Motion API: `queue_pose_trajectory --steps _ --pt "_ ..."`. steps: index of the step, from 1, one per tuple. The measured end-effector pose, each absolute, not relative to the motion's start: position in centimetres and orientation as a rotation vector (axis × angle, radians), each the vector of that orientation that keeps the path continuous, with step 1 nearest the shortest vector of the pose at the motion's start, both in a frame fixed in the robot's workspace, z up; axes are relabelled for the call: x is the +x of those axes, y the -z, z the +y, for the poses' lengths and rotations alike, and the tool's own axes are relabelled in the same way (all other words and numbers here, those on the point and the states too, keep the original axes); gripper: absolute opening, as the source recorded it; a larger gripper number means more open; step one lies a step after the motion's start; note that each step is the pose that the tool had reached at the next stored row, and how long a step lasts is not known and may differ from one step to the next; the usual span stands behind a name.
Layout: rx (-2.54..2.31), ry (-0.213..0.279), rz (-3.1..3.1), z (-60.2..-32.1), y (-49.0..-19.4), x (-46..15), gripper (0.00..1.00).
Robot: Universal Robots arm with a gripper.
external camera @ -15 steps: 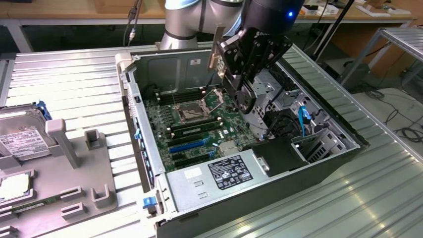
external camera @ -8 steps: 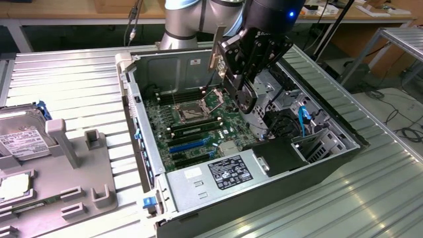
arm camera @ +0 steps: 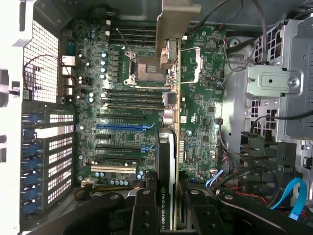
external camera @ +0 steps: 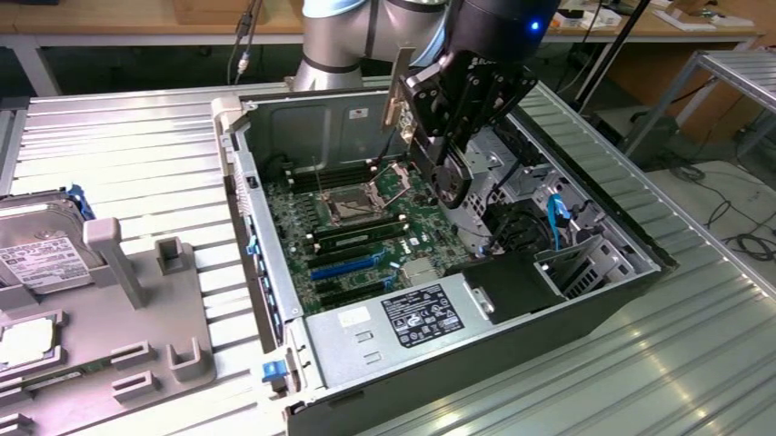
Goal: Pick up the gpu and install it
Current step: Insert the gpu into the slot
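The hand (external camera: 452, 163) is clenched on the gpu (arm camera: 166, 161), which it holds edge-on over the open computer case (external camera: 582, 309). In the wrist view a black finger (arm camera: 145, 210) presses on each flat side of the card, just by its "NVIDIA QUADRO" label. The card's metal bracket (arm camera: 176, 19) is at the end farthest from the hand.

The gpu hangs above the green motherboard (arm camera: 122, 73), its long edge running beside the CPU socket (arm camera: 145, 66) and across the ends of the expansion slots, the blue slot (arm camera: 120, 126) among them. Whether the card touches the board cannot be told.

The case lies on its side on the ribbed metal bench (external camera: 134, 136), with the power supply (external camera: 388, 318) at its near end. Well apart, at the exterior view's left, a hard drive (external camera: 36, 250) rests in a grey fixture (external camera: 134, 309).
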State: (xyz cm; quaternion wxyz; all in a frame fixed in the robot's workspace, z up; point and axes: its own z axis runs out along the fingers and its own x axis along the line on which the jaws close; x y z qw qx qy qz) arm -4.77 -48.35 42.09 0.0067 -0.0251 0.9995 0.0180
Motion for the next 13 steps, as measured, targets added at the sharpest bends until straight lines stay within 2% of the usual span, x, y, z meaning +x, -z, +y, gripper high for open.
queue_pose_trajectory --steps 13 --pt "-0.15 -0.057 3.125 -48.36 -42.1 -4.77 0.27"
